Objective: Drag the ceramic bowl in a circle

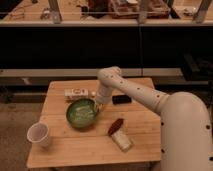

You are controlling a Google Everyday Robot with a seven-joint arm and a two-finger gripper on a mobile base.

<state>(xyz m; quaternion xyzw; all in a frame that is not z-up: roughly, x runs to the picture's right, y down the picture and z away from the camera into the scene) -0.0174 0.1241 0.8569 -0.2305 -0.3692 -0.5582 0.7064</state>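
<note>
Ceramic bowl (81, 113) — green, speckled, upright on table — gripper (98, 106) at its right rim.

We count one gripper (98, 105), lowered at the right rim of one ceramic bowl (81, 113), which spreads just to the gripper's left. One white paper cup (39, 134) stands well to its left and nearer the front edge. One flat packet (76, 93) lies just behind and to the left of the gripper, and one small dark object (121, 99) sits just to its right. In front and to the right we find one reddish-brown bar (115, 125) and one pale wrapped item (121, 141) beyond it. All rest on one wooden table (80, 150)
</note>
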